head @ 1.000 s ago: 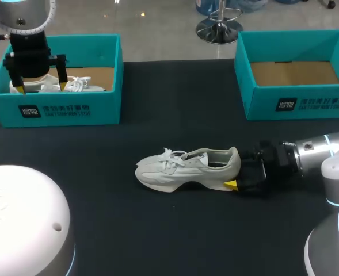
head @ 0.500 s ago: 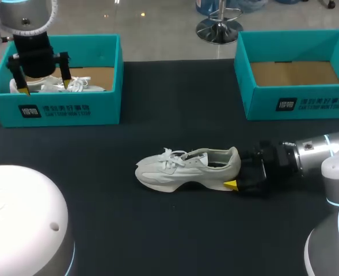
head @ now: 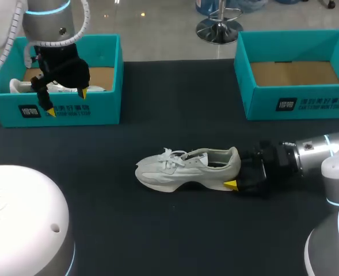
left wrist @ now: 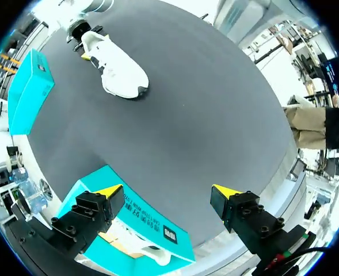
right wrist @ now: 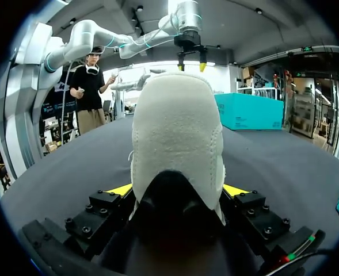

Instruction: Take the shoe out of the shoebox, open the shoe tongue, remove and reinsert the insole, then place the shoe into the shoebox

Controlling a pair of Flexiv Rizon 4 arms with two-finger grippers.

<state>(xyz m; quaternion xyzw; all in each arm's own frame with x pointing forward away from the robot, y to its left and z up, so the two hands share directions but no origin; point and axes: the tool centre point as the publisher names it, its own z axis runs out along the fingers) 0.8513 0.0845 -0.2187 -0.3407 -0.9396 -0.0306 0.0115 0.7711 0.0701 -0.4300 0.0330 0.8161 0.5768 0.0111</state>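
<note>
While the right gripper [right wrist: 178,188] clamps the shoe [head: 186,168] by its heel, the left gripper [head: 66,102] hangs open above the box [head: 109,69]. Tongue's next, I'd guess.

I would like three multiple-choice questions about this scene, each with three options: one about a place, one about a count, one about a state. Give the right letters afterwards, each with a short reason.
1. Where does the white shoe held by the right gripper lie?
A. In the left shoebox
B. On the table, outside both shoeboxes
C. In the right shoebox

2. How many teal shoeboxes stand on the table?
A. One
B. Three
C. Two

3. What is the state of the left gripper?
A. Open, holding nothing
B. Shut on a shoe
C. Shut on an insole

Answers:
1 B: the white shoe rests on the dark table, its heel between the right gripper's fingers.
2 C: the left shoebox and the right shoebox are the only ones.
3 A: its yellow tips stand apart over the left shoebox, with nothing between them.
</note>
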